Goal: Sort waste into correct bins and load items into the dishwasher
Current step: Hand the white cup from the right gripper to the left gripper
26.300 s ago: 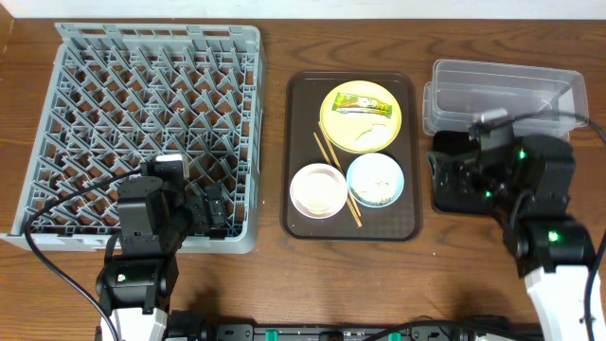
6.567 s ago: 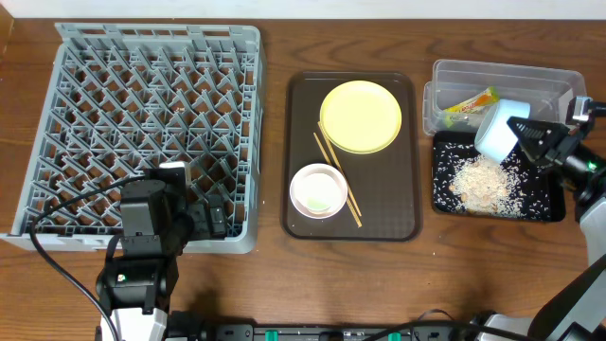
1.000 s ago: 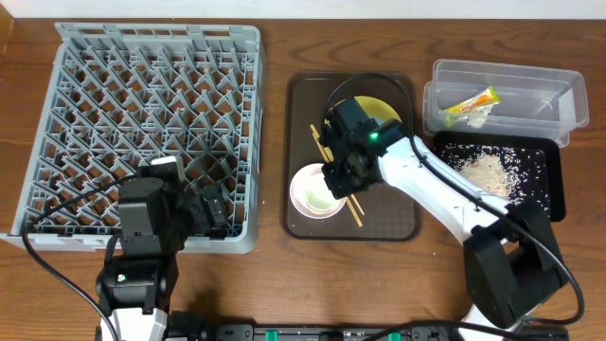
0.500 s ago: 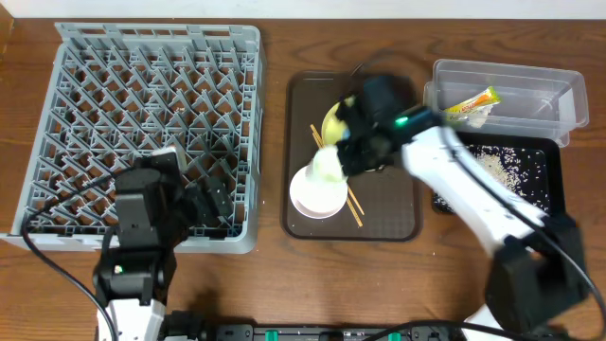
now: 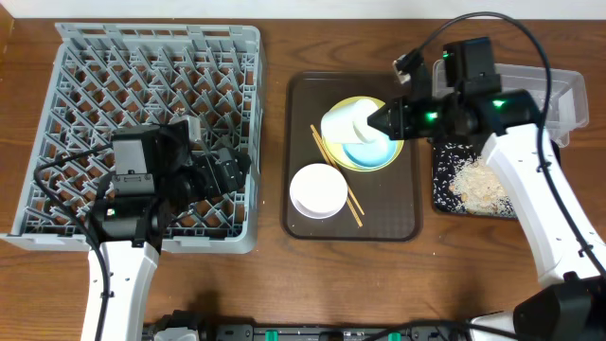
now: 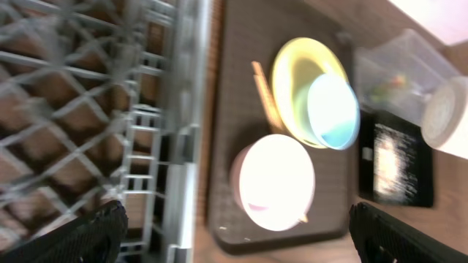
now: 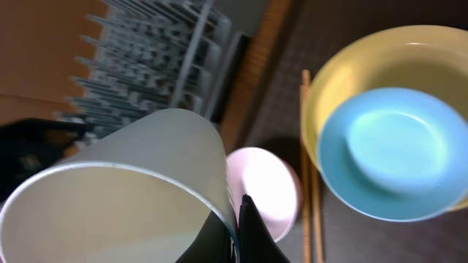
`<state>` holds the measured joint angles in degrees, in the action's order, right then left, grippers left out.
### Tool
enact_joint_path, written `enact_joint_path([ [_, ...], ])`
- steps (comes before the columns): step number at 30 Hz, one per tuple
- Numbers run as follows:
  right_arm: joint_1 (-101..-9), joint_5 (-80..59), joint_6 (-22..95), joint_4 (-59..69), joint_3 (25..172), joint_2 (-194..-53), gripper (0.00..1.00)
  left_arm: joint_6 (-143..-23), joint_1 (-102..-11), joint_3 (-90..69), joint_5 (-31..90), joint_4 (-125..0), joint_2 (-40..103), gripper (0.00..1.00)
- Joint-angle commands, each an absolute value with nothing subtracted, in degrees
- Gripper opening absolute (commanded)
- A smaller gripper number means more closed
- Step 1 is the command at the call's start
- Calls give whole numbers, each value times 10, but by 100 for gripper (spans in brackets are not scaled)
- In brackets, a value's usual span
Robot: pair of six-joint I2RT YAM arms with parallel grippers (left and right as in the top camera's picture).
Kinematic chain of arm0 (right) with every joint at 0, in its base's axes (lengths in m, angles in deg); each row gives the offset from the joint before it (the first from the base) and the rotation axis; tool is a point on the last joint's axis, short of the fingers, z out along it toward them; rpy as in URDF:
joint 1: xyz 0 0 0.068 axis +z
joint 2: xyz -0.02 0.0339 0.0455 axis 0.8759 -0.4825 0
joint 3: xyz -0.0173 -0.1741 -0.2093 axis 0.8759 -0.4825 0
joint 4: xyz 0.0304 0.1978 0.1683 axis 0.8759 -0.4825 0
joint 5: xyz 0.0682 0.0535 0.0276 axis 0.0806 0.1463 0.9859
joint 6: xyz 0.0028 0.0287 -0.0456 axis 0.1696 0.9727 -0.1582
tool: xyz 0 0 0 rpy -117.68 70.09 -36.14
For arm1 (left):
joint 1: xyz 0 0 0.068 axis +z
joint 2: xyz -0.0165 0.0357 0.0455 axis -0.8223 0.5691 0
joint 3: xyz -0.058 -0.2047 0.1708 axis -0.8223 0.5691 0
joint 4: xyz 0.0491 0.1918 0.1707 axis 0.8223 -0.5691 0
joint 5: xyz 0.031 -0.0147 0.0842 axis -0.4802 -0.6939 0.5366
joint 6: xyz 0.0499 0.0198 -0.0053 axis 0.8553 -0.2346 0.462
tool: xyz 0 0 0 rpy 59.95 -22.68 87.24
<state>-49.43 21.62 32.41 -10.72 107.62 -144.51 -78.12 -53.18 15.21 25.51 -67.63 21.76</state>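
Note:
My right gripper (image 5: 372,123) is shut on the rim of the small white cup (image 5: 343,123), which hangs tilted over the yellow plate (image 5: 333,142). In the right wrist view the fingertips (image 7: 245,230) pinch the cup (image 7: 124,197) wall. The light blue bowl (image 5: 371,153) sits on the plate. The pinkish-white bowl (image 5: 318,190) and chopsticks (image 5: 337,180) lie on the brown tray. My left gripper (image 5: 237,170) hovers open over the dish rack (image 5: 123,66) near its right edge, holding nothing. Rice scraps (image 5: 478,185) lie in the black tray (image 5: 445,189).
The brown serving tray (image 5: 398,218) stands between the rack and the bins. My right arm crosses over the clear tub (image 5: 554,90), hiding most of it; a blurred yellow-green wrapper (image 6: 380,91) shows inside it in the left wrist view.
The right gripper has risen from the pinkish-white bowl and drawn back to the right with the white cup. The left arm has lifted and shifted toward the rack's right edge.

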Motion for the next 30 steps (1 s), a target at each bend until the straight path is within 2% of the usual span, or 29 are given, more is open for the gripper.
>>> enact_joint_path([
  [1, -508, 348, 314, -107, 1078, -1446, 1, -786, -538, 139, 157, -649, 223, 99],
  [7, -500, 424, 314, -83, 1078, -1446, 1, -786, -567, 139, 4, -527, 254, 99],
  [13, -499, 528, 316, -46, 1078, -1446, 1, -795, -607, 139, -85, -405, 300, 99],
  [25, -498, 543, 327, -34, 1078, -1446, 1, -929, -671, 139, -104, -190, 327, 99],
  [30, -499, 543, 327, -34, 1078, -1446, 1, -936, -679, 139, -103, -175, 327, 99],
])
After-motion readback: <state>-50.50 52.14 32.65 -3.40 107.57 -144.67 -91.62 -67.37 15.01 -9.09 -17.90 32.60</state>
